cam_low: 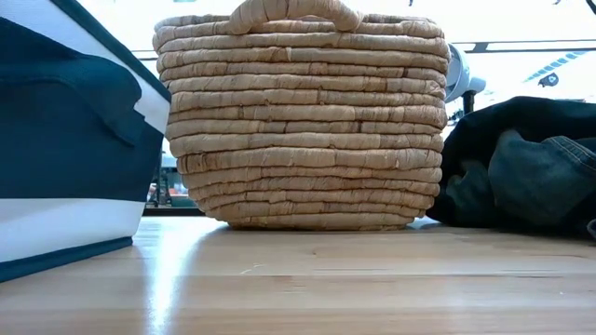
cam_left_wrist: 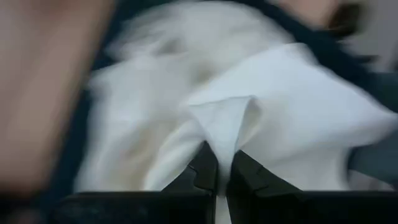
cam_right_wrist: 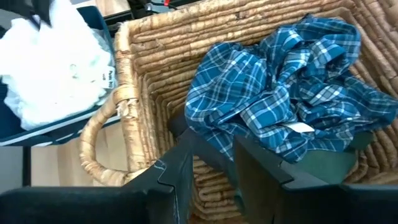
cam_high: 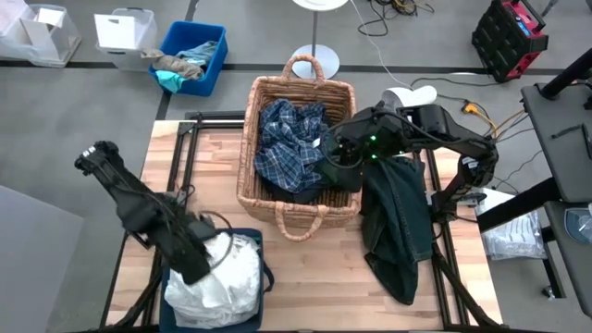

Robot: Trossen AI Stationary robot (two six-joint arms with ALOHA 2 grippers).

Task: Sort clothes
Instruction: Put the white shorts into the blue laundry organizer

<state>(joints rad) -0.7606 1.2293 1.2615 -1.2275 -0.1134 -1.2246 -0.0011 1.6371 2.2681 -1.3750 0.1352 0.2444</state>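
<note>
A wicker basket [cam_high: 250,139] at the table's far middle holds a blue-and-white plaid shirt [cam_right_wrist: 280,87] lying on a dark garment. A dark green garment [cam_high: 400,227] lies spread on the table to the basket's right, and it also shows in the low view [cam_low: 521,167]. A dark blue bin [cam_high: 262,277] at the near left holds several white garments [cam_high: 222,277]. My left gripper [cam_left_wrist: 224,155] is over the bin, shut on white cloth. My right gripper [cam_right_wrist: 217,152] is over the basket's right rim, slightly open with nothing between its fingers. My left gripper pinches a raised fold of a white garment [cam_left_wrist: 225,127] between its two fingers, with the cloth running down between them. The fingers come from above over the bin's left part. The rest of the garment lies on the white pile in the bin.
Off the table's far side stand a blue crate [cam_high: 211,69] with teal and beige rags, clear plastic boxes [cam_high: 125,30], a lamp base [cam_high: 315,61] and a red toolbox [cam_high: 513,37]. Bare wood [cam_high: 314,268] lies between the bin and the dark green garment.
</note>
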